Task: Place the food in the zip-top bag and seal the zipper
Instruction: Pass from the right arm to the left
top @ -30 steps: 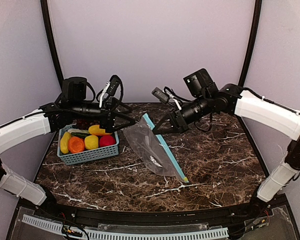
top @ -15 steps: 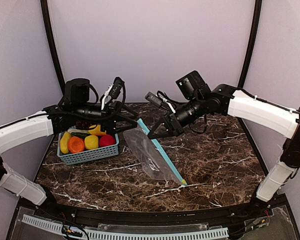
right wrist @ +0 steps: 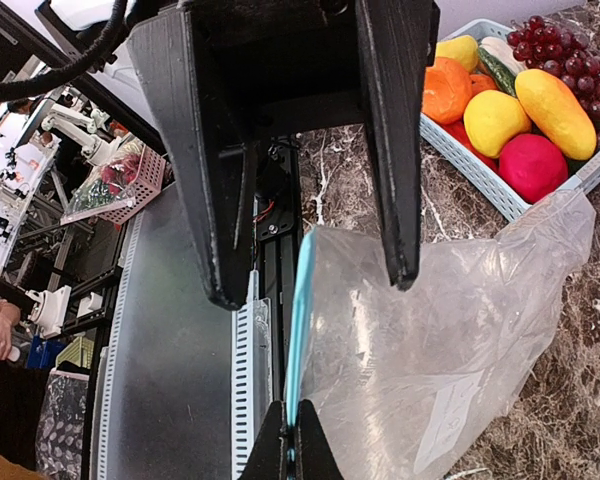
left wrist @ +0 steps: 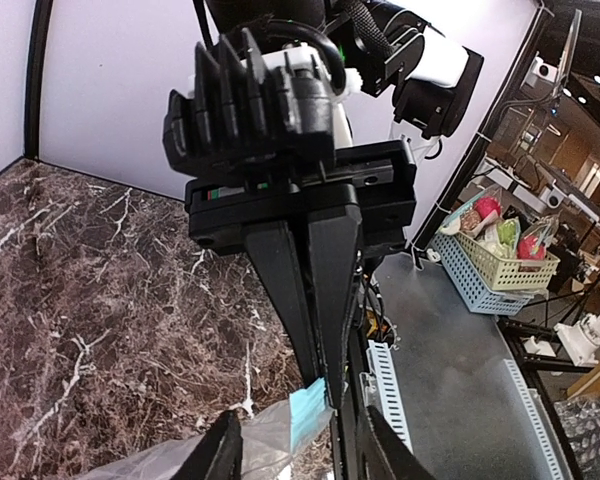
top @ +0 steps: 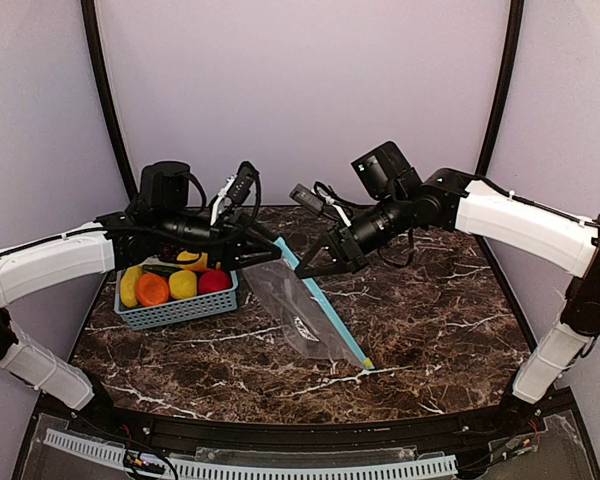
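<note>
Pinching the zipper [right wrist: 298, 330] between closed tips, the right gripper [right wrist: 290, 447] holds up one corner of the clear bag [top: 300, 305], which trails down just beside the basket [top: 180, 312]. The food [top: 185, 285] sits inside that basket. The left gripper [left wrist: 300, 455] straddles the same strip with its jaws apart, not gripping it. If it closes on both layers, I judge the mouth would be clamped shut, and a hard tug could pull the thin strip free. The bag's small white label [top: 305, 322] is too small to read.

left arm [top: 50, 265]: stretched inward | left gripper [left wrist: 302, 445]: fingers apart | right arm [top: 520, 225]: stretched inward | right gripper [right wrist: 290, 440]: pinched closed
</note>
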Motion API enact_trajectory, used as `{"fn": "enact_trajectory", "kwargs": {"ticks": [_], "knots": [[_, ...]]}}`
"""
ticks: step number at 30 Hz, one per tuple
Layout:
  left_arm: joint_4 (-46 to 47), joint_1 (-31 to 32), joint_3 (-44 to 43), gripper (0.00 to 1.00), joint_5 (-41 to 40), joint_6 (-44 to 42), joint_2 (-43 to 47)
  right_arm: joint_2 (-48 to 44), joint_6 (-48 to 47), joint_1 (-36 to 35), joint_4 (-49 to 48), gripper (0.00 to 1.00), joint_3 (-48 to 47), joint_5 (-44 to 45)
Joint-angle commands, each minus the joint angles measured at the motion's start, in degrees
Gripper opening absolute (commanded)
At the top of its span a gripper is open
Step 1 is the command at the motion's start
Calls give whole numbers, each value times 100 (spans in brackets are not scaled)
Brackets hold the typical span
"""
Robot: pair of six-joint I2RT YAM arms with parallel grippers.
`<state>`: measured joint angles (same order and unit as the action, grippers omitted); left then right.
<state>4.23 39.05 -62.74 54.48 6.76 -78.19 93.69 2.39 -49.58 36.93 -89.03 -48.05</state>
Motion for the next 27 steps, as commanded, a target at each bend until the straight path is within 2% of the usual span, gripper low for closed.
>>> {"fn": "enact_trajectory", "kwargs": {"ticks": [1, 7, 8, 10, 11, 12, 13, 15, 18, 21, 27], "knots": [[62, 77, 29, 32, 176, 36, -50, 49, -30, -54, -100, 0, -29, 25], [21, 112, 8, 2, 155, 18, -46, -52, 20, -52, -212, 0, 67, 245], [13, 112, 14, 1, 101, 0, -22, -91, 29, -52, -257, 0, 101, 294], [-22, 112, 34, 1, -95, -49, 47, -216, 89, -50, -386, 5, 213, 523], [-38, 112, 42, 1, -179, -77, 122, -310, 146, -47, -510, 13, 294, 709], [-61, 107, 71, 1, -369, -133, 165, -422, 219, -32, -642, 25, 397, 917], [-66, 101, 92, 1, -465, -159, 265, -570, 312, -6, -837, 32, 528, 1066], [-32, 69, 162, 1, -750, -187, 416, -922, 516, 67, -1398, 51, 963, 1345], [226, -118, 312, 1, -1062, 9, 571, -1534, 898, 234, -2240, 68, 1694, 1820], [620, -476, 419, 1, -1028, 449, 627, -2205, 1350, 460, -3153, 71, 2563, 2085], [1194, -1111, 429, 1, -502, 1327, 330, -2827, 2038, 768, -4527, 69, 3953, 1941]]}}
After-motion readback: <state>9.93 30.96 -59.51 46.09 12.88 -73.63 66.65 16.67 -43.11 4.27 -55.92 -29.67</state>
